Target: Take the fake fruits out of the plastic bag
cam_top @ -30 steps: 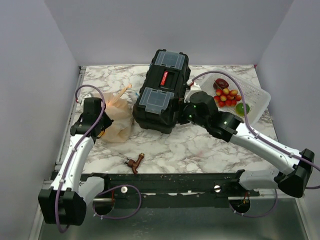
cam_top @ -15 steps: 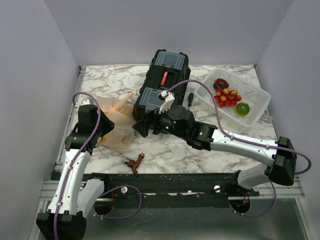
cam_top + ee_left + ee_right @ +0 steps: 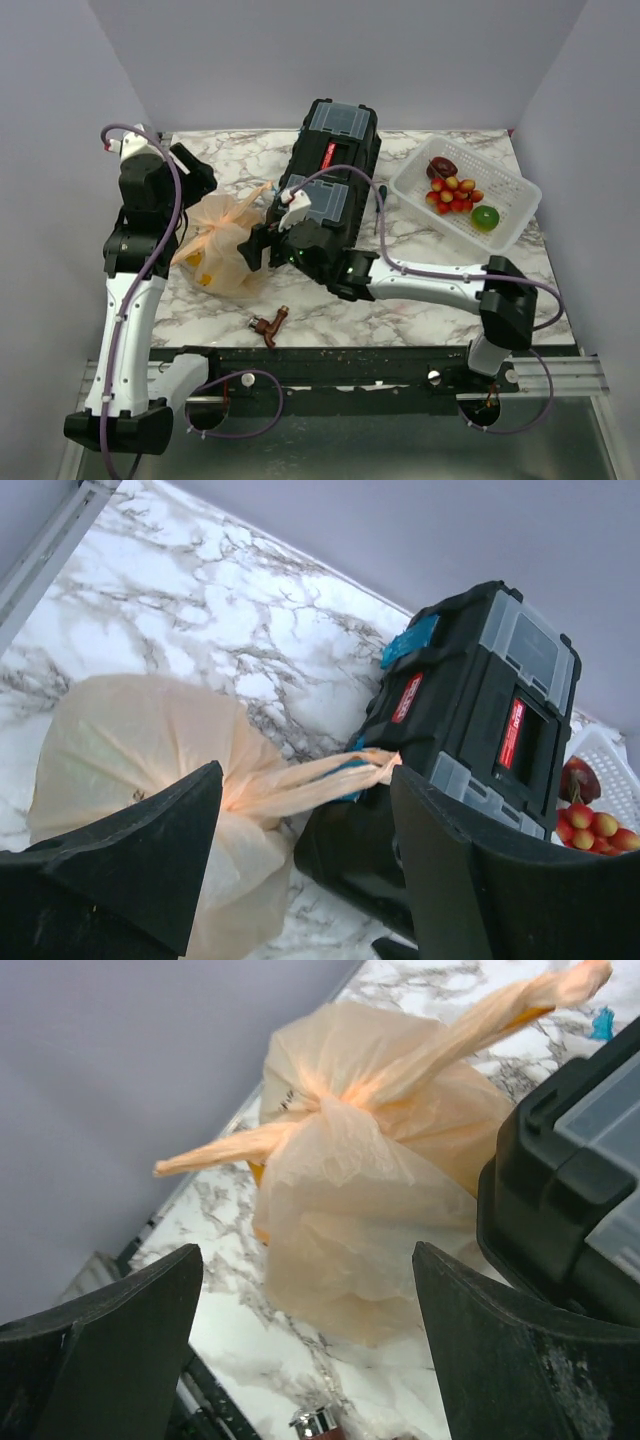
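From where I stand: one plastic bag point(image 3: 222, 250), one black toolbox point(image 3: 325, 190), one white basket point(image 3: 510, 200). The basket holds three fruits: one dark purple fruit point(image 3: 441, 168), one grape cluster point(image 3: 455, 193), one green fruit point(image 3: 486, 217). One screwdriver point(image 3: 379, 208), one brass tap point(image 3: 269, 324). Two arms: left arm point(image 3: 128, 300), right arm point(image 3: 430, 283).

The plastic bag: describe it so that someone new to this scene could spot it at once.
Find the big black toolbox in the middle of the marble table. Just left of it lies the plastic bag. It is the only soft, crinkly thing: translucent peach, knotted at the top with two twisted tails.
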Robot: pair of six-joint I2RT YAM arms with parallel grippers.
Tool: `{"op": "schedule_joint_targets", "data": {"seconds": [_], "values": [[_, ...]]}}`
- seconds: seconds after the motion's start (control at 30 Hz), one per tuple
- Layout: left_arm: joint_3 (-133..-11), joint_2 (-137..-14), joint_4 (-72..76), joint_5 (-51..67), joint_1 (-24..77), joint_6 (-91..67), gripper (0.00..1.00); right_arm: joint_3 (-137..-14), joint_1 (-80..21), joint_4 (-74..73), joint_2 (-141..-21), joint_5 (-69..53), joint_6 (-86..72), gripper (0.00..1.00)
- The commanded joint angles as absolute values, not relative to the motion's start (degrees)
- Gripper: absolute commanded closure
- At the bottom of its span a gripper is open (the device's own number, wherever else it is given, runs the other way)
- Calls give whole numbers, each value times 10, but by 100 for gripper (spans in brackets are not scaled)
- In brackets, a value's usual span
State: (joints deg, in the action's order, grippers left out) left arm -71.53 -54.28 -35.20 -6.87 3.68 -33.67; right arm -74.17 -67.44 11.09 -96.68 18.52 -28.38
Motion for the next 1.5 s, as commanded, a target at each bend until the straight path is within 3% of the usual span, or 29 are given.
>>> {"op": "schedule_joint_targets", "data": {"seconds": [0.0,0.27,0.5,0.67,0.83,1.1,1.17,1.27,1.47], "values": [[-724,-592,-304,-47,32,-301,32,-740,-692,196,-1025,294,-250,12],[-628,-598,-249,-101,40,-323,33,-866,-692,173,-1147,293,-149,12],[-639,-627,-258,-107,47,-272,34,-924,-693,150,-1199,259,-121,12],[-598,-607,-225,-168,44,-243,32,-965,-694,124,-1235,239,-124,1],[-616,-632,-258,-167,34,-289,32,-976,-696,120,-1253,270,-136,1],[-595,-666,-271,-150,26,-382,36,-970,-695,133,-1262,293,-136,27],[-593,-687,-284,-138,20,-414,43,-954,-696,149,-1256,293,-138,32],[-586,-713,-289,-106,15,-436,53,-951,-696,152,-1256,299,-129,49],[-588,-740,-291,-94,11,-441,49,-935,-696,162,-1249,291,-122,70]]}}
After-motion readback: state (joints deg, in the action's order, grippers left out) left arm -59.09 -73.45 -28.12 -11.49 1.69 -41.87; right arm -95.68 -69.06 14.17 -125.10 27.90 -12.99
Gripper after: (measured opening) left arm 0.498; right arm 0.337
